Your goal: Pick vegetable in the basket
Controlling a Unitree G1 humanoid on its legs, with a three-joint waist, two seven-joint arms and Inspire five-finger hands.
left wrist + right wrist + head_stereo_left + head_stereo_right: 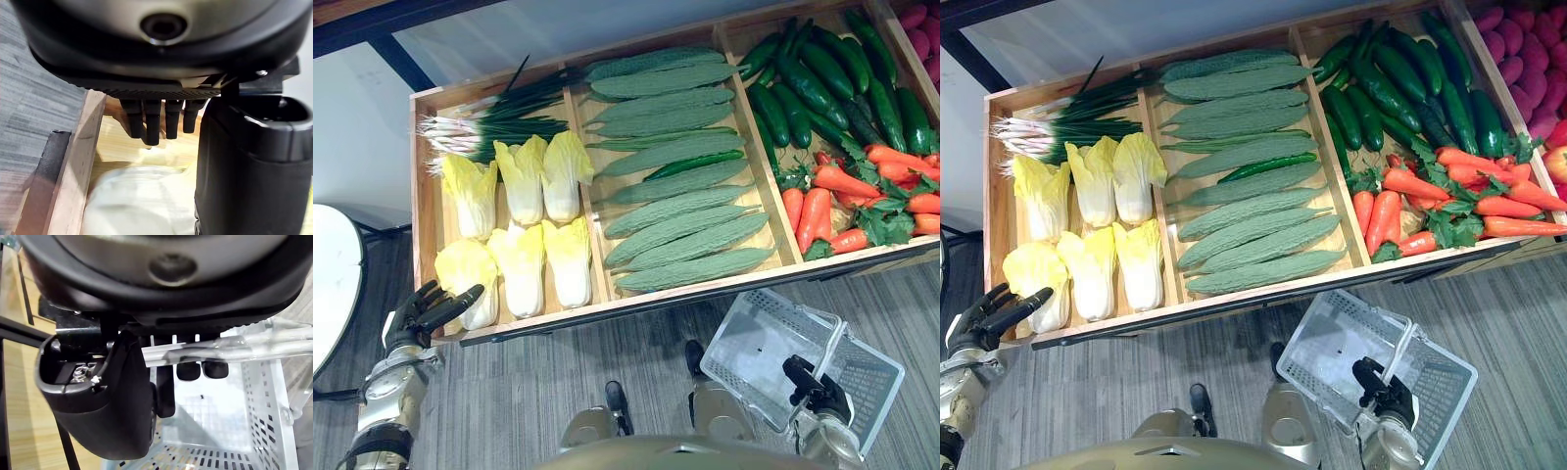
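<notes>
Left hand (431, 311): fingers (152, 125) stretched straight and holding nothing, at the front left corner of the wooden tray (656, 294), just beside the nearest cabbage (468, 279).
Right hand (815, 387): fingers curled round the handle (234, 348) of the white basket (754, 338), over the floor in front of the tray.
Vegetables: all in the tray, with cabbages on the left, bitter gourds (675, 186) in the middle, cucumbers (803, 83) and carrots (842, 196) on the right.

light: bright, even | shadows: faint, soft | glare: cabbage (142, 200) washed pale, left wrist view
</notes>
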